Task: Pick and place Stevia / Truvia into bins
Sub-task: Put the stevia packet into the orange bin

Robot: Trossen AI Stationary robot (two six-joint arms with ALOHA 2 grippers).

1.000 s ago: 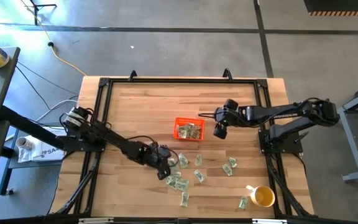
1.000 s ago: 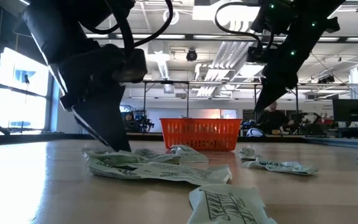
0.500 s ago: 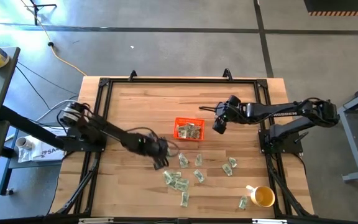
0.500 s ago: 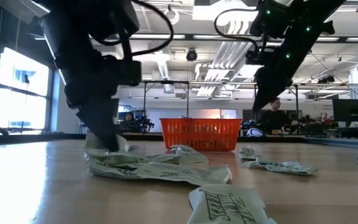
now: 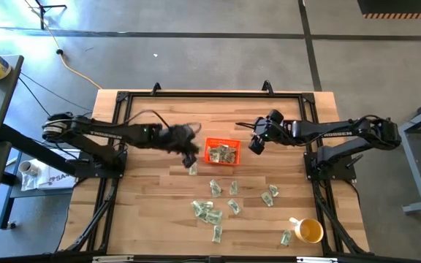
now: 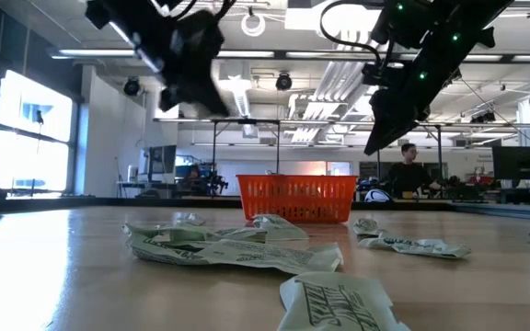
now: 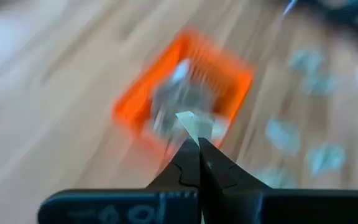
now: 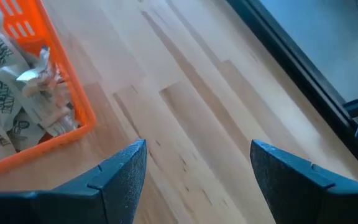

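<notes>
Left wrist view: our left jaws are pinched tight on one Stevia packet, beside the orange bin. We should centre over the bin, then release low. Right jaws gape empty beyond it. Other packets litter the counter.

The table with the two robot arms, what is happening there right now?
The left gripper is shut on one sweetener packet and holds it in the air just beside the orange bin, which already has several packets inside. The right gripper hangs open on the bin's other side, holding nothing. More packets lie scattered on the wooden table, and a yellow mug stands near one corner.
</notes>
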